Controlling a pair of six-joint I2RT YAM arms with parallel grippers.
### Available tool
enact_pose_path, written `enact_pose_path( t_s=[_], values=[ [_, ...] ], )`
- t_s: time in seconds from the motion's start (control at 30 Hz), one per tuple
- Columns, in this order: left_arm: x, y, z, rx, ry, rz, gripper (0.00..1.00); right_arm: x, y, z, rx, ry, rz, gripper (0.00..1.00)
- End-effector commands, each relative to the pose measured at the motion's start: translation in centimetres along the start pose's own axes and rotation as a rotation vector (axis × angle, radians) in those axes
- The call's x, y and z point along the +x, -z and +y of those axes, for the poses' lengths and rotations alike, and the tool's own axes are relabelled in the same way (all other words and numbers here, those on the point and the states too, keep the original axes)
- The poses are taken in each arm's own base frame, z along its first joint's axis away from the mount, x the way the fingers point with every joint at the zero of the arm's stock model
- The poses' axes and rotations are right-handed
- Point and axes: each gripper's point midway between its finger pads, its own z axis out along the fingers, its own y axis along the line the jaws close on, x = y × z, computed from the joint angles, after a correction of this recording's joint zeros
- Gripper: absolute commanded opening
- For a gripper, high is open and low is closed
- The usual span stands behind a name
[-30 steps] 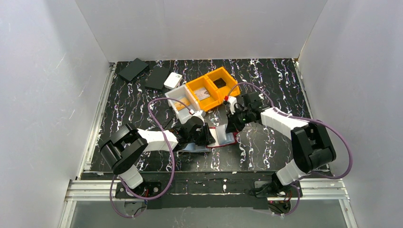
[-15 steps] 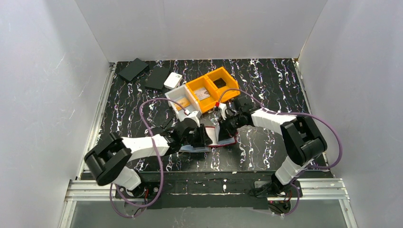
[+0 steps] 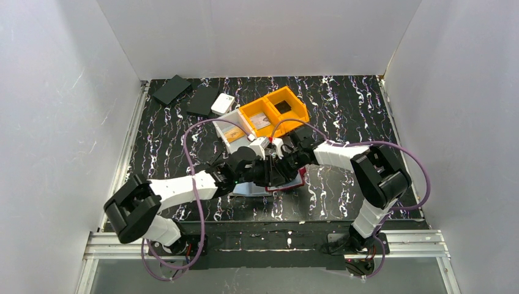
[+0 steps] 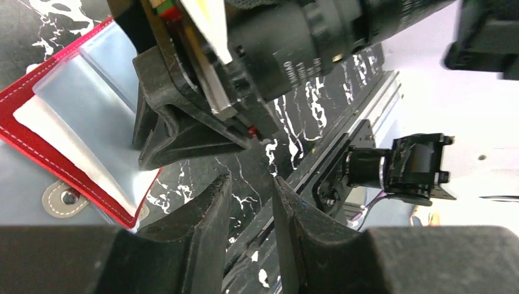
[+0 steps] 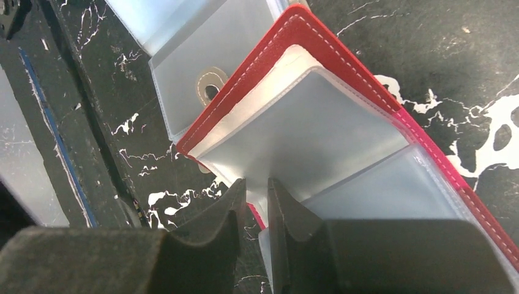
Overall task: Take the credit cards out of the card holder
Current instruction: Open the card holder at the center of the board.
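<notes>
The left arm [image 3: 177, 185] and right arm [image 3: 340, 153] have white shells and blocky black joint housings. A purple cable [image 3: 193, 160] loops along each. The left pincer [image 4: 251, 211] and right pincer [image 5: 257, 203] have matte black wedge fingers.

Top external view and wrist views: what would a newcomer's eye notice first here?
The red card holder lies open on the black table, showing its clear sleeves. The left end effector and right end effector crowd over it, nearly meeting. Behind them stand bright orange bins.
</notes>
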Motion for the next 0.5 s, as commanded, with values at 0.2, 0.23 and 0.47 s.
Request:
enact_pose_path(
  t_s=[0.2, 0.23, 0.47],
  values=[
    [1.4, -3.7, 7.5, -0.246, 0.040, 0.000, 0.18, -0.8, 1.7, -1.7, 0.023, -0.009, -0.041, 0.28],
    [1.3, -4.1, 7.9, -0.251, 0.047, 0.005, 0.18, -0.6, 1.7, -1.7, 0.023, -0.013, -0.031, 0.27],
    [2.1, -4.6, 9.8, -0.317, 0.091, 0.017, 0.09, -2.8, 6.2, -2.3, 0.047, 0.034, -0.122, 0.16]
  ],
)
